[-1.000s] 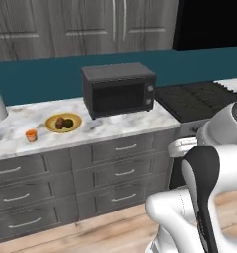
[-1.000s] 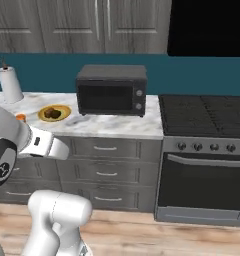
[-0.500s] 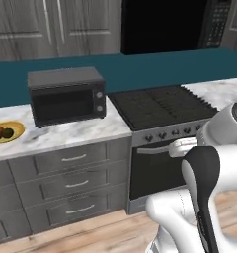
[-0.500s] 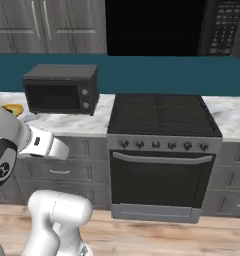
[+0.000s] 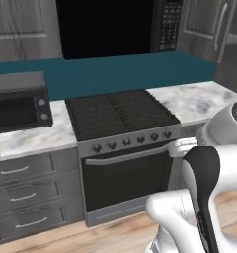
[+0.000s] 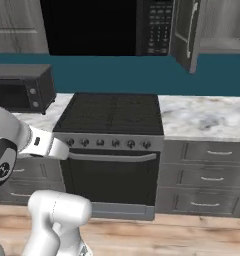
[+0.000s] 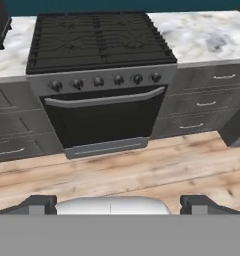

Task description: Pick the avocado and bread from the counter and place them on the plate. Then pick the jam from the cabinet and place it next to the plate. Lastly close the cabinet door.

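The white-grey marble counter (image 6: pixel 207 117) with brown and grey veins ran along both sides of the black stove top, and the stretch to the right of it sat bare. Up on the wall at the right, the grey wood-grain cabinet (image 6: pixel 223 22) was open, with its shelf showing inside. Its tall grey wood-grain cabinet door (image 6: pixel 186 31), with the long silver bar handle, hung swung out toward the room, just beside the black microwave.
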Tool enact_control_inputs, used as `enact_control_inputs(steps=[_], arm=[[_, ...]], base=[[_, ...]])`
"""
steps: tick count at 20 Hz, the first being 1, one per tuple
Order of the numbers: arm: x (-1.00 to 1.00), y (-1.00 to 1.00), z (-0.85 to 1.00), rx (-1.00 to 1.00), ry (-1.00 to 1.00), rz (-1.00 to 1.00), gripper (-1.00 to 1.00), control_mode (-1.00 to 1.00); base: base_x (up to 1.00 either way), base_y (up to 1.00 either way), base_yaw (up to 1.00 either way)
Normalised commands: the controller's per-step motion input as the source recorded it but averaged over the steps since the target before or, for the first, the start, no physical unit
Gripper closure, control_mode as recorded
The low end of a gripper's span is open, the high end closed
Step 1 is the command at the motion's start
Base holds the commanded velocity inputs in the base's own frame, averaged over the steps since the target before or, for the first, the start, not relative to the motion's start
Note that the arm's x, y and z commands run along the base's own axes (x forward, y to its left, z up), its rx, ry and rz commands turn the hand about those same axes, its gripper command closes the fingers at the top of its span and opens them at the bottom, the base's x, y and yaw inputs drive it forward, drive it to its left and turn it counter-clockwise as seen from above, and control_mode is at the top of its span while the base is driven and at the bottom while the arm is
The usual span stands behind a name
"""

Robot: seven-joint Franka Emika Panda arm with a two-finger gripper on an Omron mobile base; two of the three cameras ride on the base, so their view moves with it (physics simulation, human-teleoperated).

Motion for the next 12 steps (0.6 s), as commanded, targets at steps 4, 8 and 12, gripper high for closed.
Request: enact_control_inputs(steps=[4, 8, 12], arm=[[0.0, 0.0, 0.0, 0.0, 0.0, 0.0, -1.0, 1.0], [0.0, 0.0, 0.0, 0.0, 0.0, 0.0, -1.0, 1.0], [0.0, 0.0, 0.0, 0.0, 0.0, 0.0, -1.0, 1.0]], base=[[0.38, -1.0, 0.0], [0.42, -1.0, 0.0], [0.44, -1.0, 0.0]])
